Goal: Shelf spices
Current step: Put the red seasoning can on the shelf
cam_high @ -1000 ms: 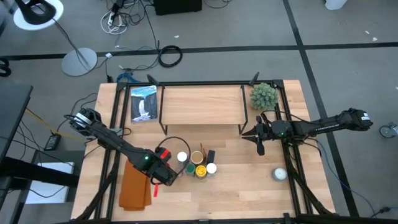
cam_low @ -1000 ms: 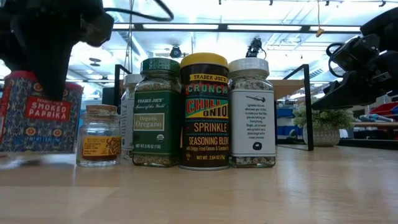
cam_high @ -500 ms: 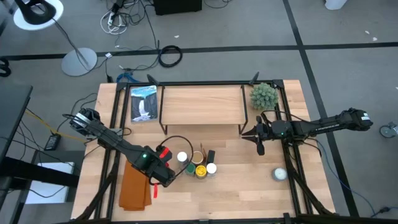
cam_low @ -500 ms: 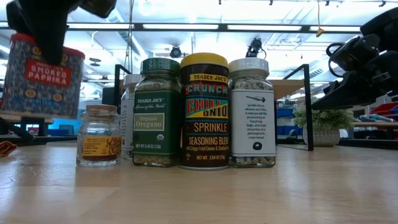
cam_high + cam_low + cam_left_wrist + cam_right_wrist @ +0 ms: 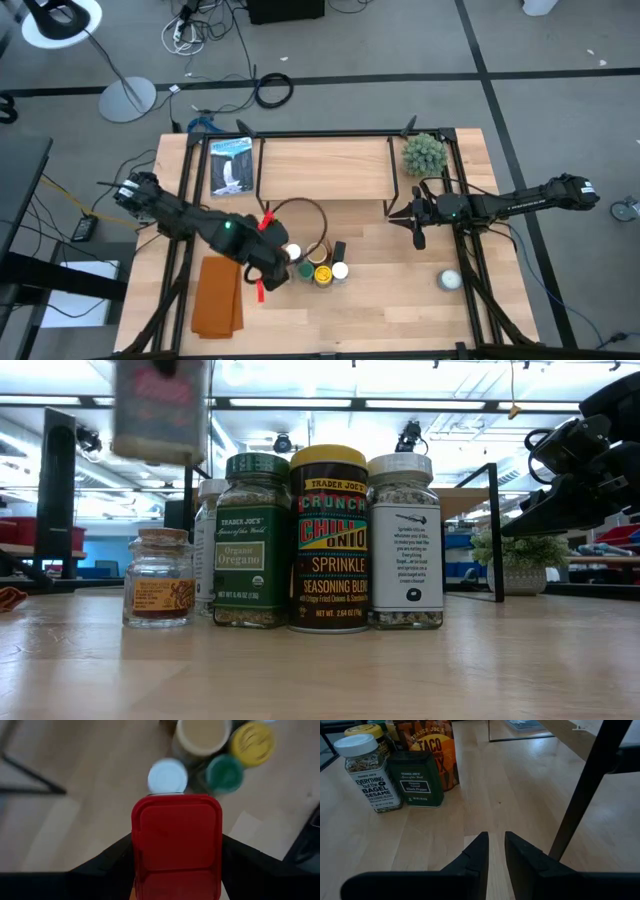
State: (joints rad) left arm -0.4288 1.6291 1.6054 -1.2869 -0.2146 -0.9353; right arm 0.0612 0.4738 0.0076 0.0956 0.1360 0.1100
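My left gripper (image 5: 274, 266) hangs above the table just left of the spices and is shut on a square tin with a red lid (image 5: 176, 840). The low view shows this tin (image 5: 160, 408) blurred and high in the air. The other spices (image 5: 318, 262) stand bunched on the table before the shelf (image 5: 325, 168): white (image 5: 167, 776), tan (image 5: 202, 735), yellow (image 5: 251, 742) and green (image 5: 225, 772) lids. In the low view the jars (image 5: 330, 540) rest on their bases. My right gripper (image 5: 395, 213) waits by the shelf's right legs, slightly open, with nothing between its fingers (image 5: 480, 855). My left gripper pinches the red-lidded tin between its two fingers, one on each of two opposite sides (image 5: 136, 847), up by the lid. The fingers (image 5: 107, 867) come from above, pointing steeply down. The tin hangs upright, lifted clear of the table and higher than the jar tops.
A green spiky plant ball (image 5: 423, 152) sits at the far right by the shelf. A white round object (image 5: 449, 280) lies near the right front, an orange cloth (image 5: 217, 310) at the left front, and a blue-and-white booklet (image 5: 230, 165) left of the shelf. Black frame rails (image 5: 470, 260) cross the table.
My left gripper has risen with the red-lidded tin and drifted toward the far edge and the jars, rolling about its own axis. The tin, which stood on the table left of the small jar, is now lifted clear and well above the jar tops.
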